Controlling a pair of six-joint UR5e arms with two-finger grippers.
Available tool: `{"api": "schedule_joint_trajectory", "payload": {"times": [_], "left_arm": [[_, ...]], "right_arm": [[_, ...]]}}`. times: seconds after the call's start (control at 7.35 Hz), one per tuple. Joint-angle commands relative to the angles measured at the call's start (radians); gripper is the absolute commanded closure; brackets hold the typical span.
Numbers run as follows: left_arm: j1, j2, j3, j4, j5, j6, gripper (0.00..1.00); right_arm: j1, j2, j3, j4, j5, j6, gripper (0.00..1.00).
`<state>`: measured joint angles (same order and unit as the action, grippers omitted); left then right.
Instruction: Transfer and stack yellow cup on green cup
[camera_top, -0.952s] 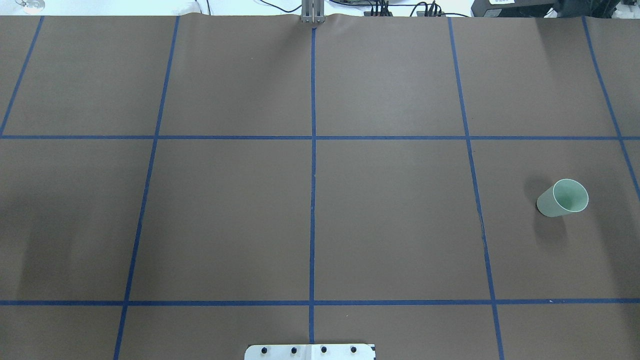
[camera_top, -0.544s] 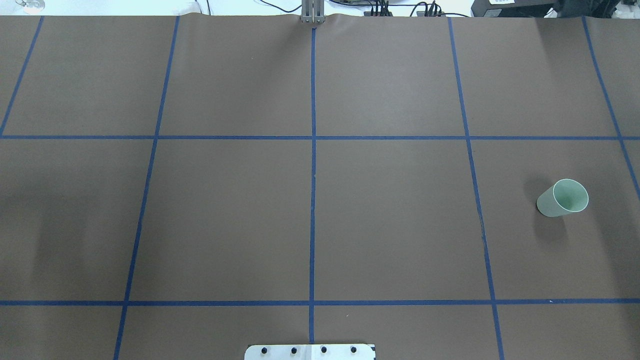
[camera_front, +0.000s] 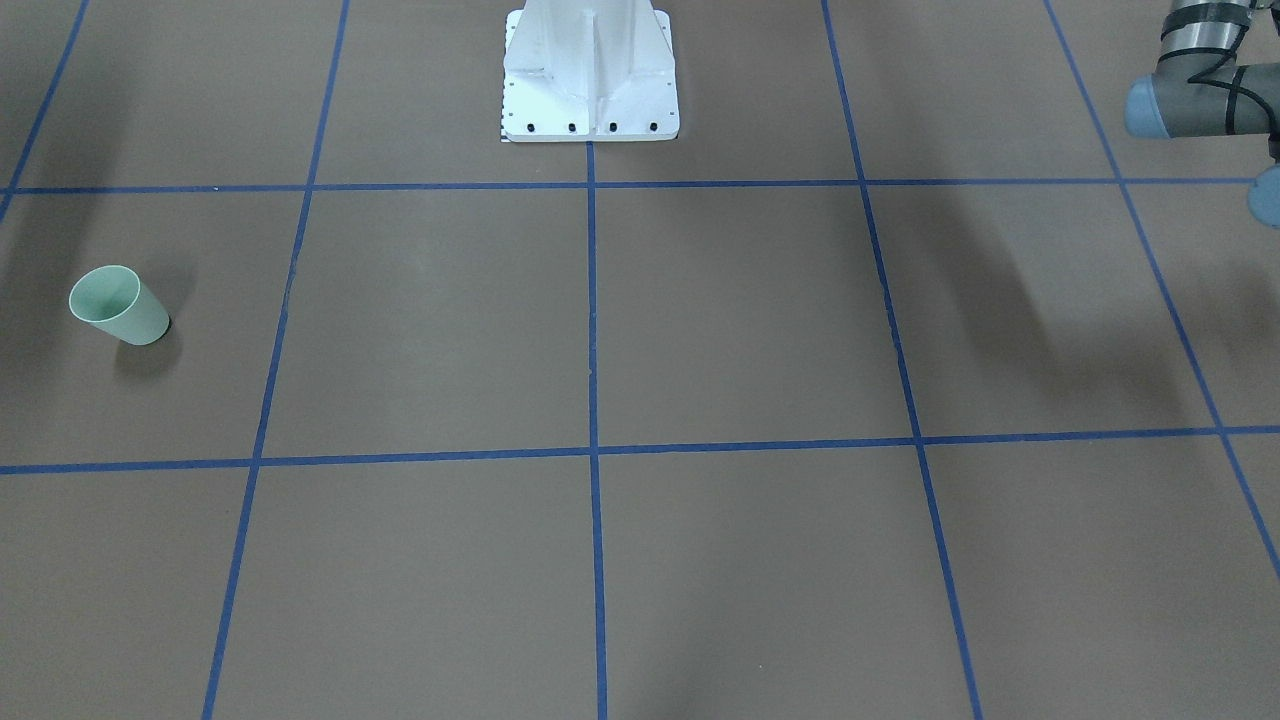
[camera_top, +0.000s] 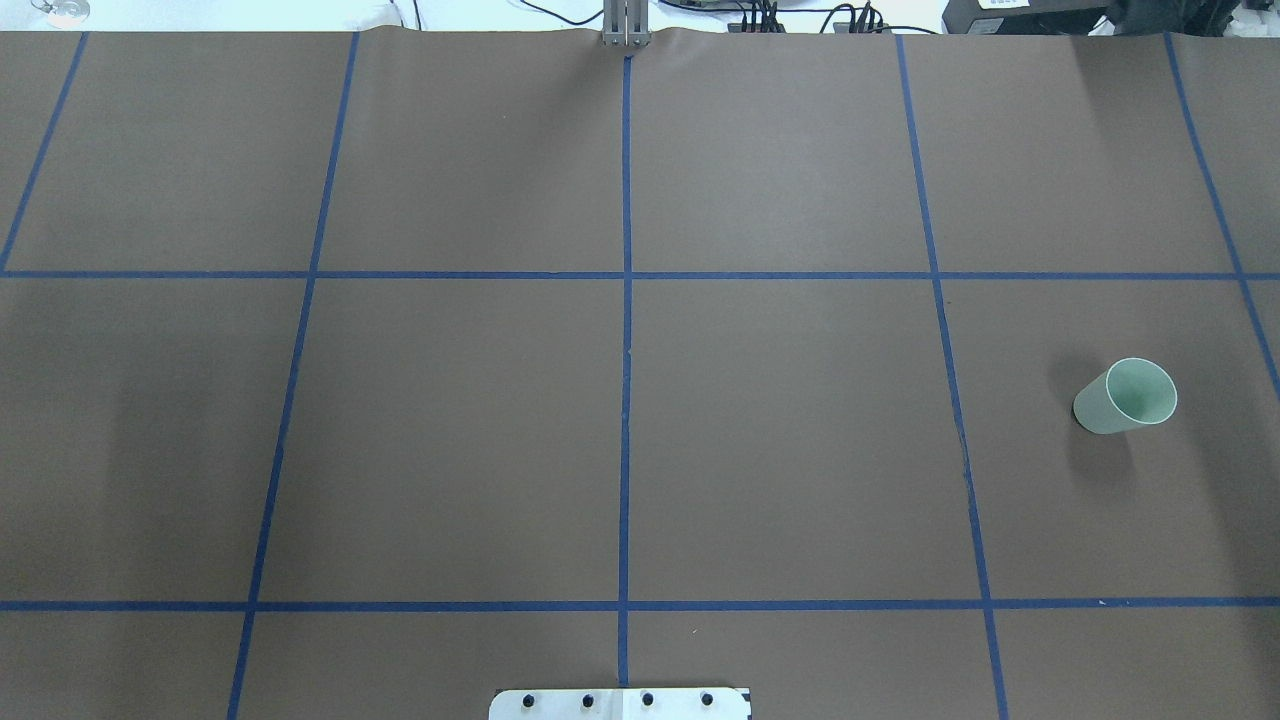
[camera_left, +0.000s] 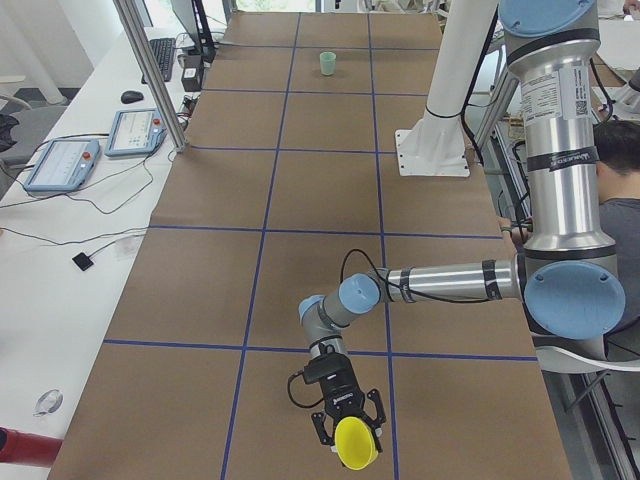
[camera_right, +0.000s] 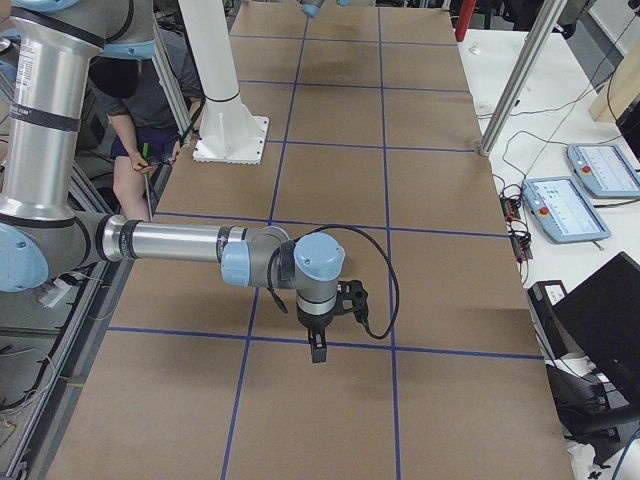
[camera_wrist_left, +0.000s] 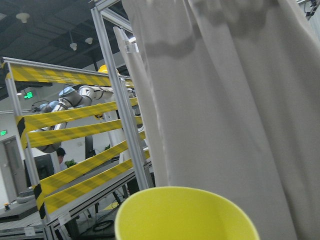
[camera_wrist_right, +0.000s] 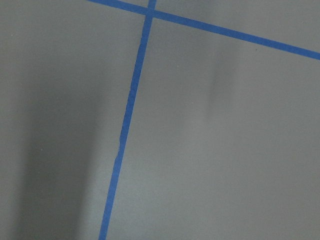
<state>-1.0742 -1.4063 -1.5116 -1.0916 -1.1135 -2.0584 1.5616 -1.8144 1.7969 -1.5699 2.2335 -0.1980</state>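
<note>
Brown taped table (camera_top: 450, 420); white pedestal (camera_front: 590, 70); green cup (camera_top: 1122, 399), yellow cup (camera_left: 356, 445) well apart.

Table (camera_top: 450, 420): brown paper cover, blue tape grid (camera_top: 626, 400). White side table (camera_left: 60, 250) carries a teach pendant (camera_left: 62, 163), a second pendant (camera_left: 135, 130) beside it, a keyboard (camera_left: 163, 58) and a mouse (camera_left: 131, 96). Aluminium post (camera_left: 150, 75) at its edge. Person (camera_left: 618, 165) seated at the far side. Left wrist view: white curtain (camera_wrist_left: 225, 100), yellow-black striped barriers (camera_wrist_left: 75, 112).

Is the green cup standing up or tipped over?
Standing up. The green cup rests on its narrow base, mouth facing up; its lean in the overhead view is only camera angle.
</note>
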Motion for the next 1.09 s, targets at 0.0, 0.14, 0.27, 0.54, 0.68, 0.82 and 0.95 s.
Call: {"api": "schedule_joint_trajectory", "payload": {"times": [0.0, 0.14, 0.27, 0.54, 0.68, 0.82, 0.95], "left_arm": [[-0.026, -0.025, -0.002, -0.098, 0.075, 0.081, 1.00], [-0.032, -0.035, -0.001, -0.176, 0.107, 0.131, 1.00], [-0.042, -0.034, 0.001, -0.270, 0.110, 0.200, 1.00], [-0.052, -0.033, 0.002, -0.445, 0.158, 0.349, 1.00], [-0.068, -0.034, 0.001, -0.486, 0.159, 0.384, 1.00], [-0.081, -0.037, -0.001, -0.532, 0.164, 0.427, 1.00], [-0.099, -0.045, -0.001, -0.598, 0.193, 0.495, 1.00]], "right_arm": [[0.000, 0.001, -0.001, 0.002, 0.000, 0.002, 0.00], [0.000, 0.001, -0.001, 0.002, 0.000, 0.002, 0.00], [0.000, 0.004, -0.007, 0.002, 0.000, 0.003, 0.00], [0.000, 0.003, -0.008, -0.002, 0.000, 0.002, 0.00], [0.000, 0.003, -0.019, 0.004, 0.000, 0.003, 0.00], [0.000, 0.003, -0.020, 0.004, -0.002, 0.003, 0.00], [0.000, 0.003, -0.022, 0.005, -0.008, 0.002, 0.00]]}}
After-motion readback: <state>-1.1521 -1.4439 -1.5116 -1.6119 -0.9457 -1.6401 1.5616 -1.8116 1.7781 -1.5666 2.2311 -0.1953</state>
